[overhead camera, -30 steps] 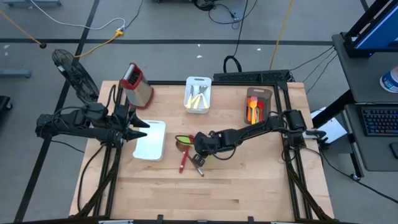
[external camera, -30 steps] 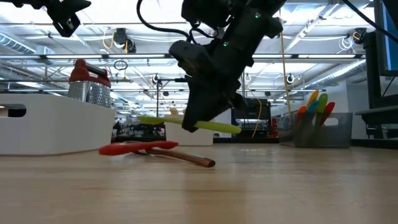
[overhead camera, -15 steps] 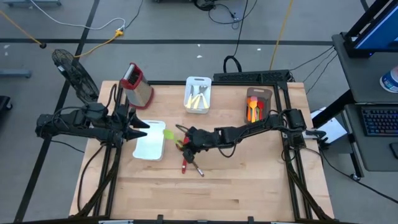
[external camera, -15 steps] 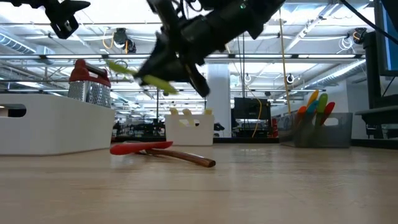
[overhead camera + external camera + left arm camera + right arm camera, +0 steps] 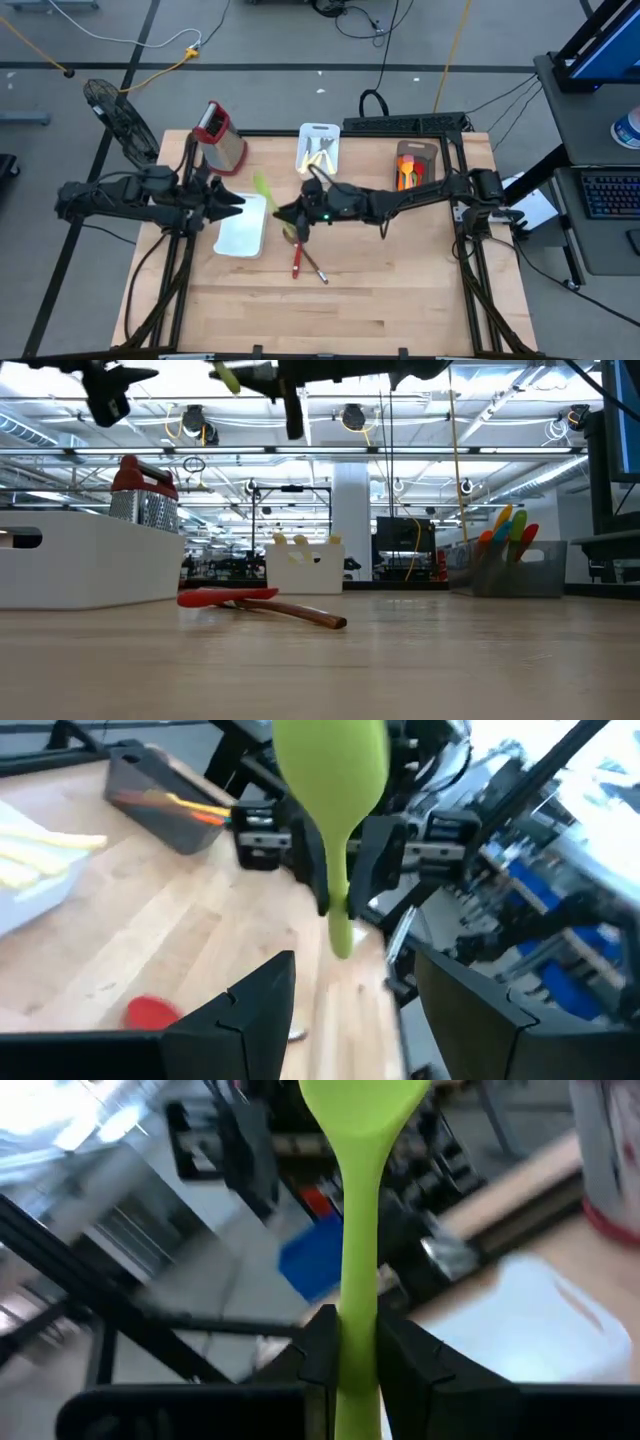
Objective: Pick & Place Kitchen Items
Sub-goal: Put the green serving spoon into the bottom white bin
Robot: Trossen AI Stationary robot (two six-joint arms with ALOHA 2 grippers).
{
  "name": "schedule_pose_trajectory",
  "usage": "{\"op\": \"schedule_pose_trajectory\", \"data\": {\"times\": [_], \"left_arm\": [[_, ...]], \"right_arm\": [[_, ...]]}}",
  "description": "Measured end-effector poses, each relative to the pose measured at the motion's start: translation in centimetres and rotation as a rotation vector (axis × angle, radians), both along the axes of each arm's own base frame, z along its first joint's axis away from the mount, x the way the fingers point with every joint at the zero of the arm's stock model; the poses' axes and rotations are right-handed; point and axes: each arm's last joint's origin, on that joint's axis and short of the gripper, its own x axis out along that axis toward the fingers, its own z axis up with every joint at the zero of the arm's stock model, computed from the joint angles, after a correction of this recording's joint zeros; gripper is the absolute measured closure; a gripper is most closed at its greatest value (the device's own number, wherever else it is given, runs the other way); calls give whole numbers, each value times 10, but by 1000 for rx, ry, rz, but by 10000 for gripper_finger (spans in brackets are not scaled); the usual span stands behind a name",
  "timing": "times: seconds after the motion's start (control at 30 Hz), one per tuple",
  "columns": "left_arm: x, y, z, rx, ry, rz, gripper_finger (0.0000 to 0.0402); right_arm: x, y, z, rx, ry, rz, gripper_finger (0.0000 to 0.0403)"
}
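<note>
Right gripper (image 5: 291, 213): raised well above the table near its middle, fingers pinched on the handle of a lime-green spatula (image 5: 262, 188); the spatula's blade points toward the left arm and hangs by the far right corner of the white tray (image 5: 241, 232). In the right wrist view the green handle (image 5: 357, 1280) runs straight up between the two dark fingers (image 5: 318, 1342), which press it from both sides. Left gripper (image 5: 228, 202): hovering over the left side of the table at the white tray's far corner, its two dark fingers (image 5: 262, 1000) spread apart with nothing between them; the green spatula (image 5: 332, 790) shows beyond them, held by the other arm. On the table, just below the right gripper: a red spatula (image 5: 296, 257) and a utensil with a brown handle (image 5: 314, 266), lying crossed and touching; in the low view the red one (image 5: 228, 597) lies flat with the brown handle (image 5: 300, 614) resting across it. Far side of the table: a small white tray (image 5: 319, 152) with pale yellowish utensils, and to the right a brown tray (image 5: 412, 165) with orange and red utensils. Steel box grater with red top (image 5: 219, 134) lies beyond the left gripper, near the table's far left corner.
</note>
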Motion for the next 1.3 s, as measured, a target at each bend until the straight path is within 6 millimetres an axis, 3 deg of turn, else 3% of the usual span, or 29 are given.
{"op": "schedule_pose_trajectory", "data": {"times": [0.13,0.43,1.03,1.3], "left_arm": [[21,-2,3,-49,-32,-4,188],[62,-4,5,-44,-118,6,188],[70,2,2,-28,-117,228,188],[87,2,-7,-50,-90,246,188]], "right_arm": [[1,-6,11,-9,-118,-10,366],[1,-11,13,-10,-144,-22,366],[1,-10,4,-67,-51,-144,366],[1,-11,4,-76,-50,-171,366]]}}
